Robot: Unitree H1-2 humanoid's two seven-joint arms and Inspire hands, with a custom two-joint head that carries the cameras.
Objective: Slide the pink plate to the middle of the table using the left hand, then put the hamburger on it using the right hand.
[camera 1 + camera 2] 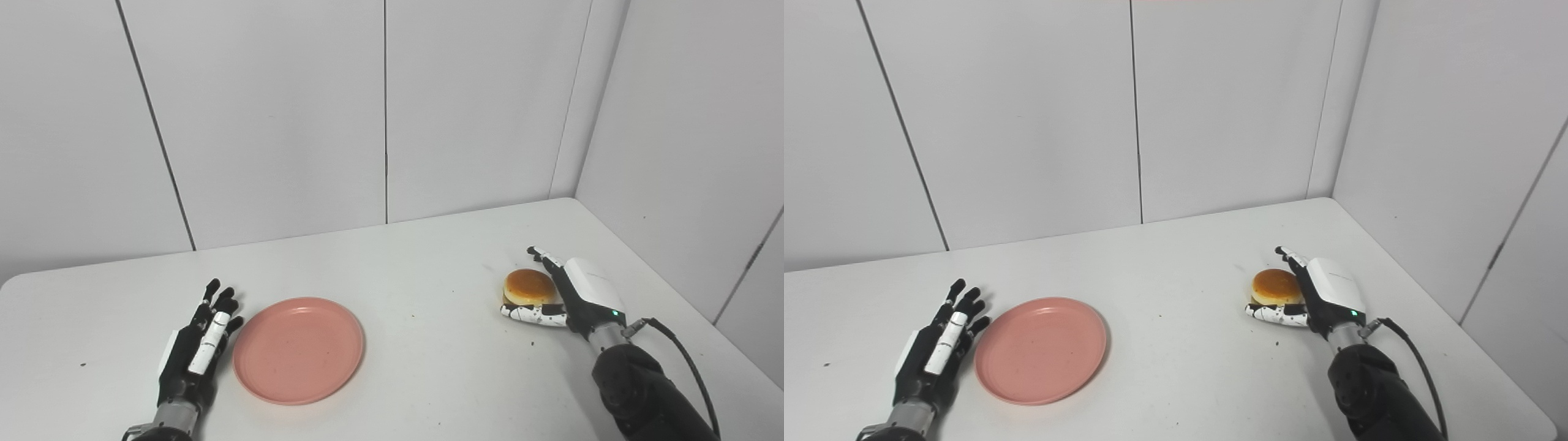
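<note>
pink plate (298, 350) sits left of bench (429, 367) centre, left hand (199, 343) flat and open just beside its rim. right hand (566, 294) cups the hamburger (529, 288), fingers around it, probably not clamped yet. lift and placement remain.

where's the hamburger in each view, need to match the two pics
Left eye view: the hamburger sits right of centre, against the right hand, far right of the pink plate.
Right eye view: the same hamburger appears closer to the picture's centre, with the hand cupped around it.
Shared landmark: the wall seam running down behind the table.
</note>
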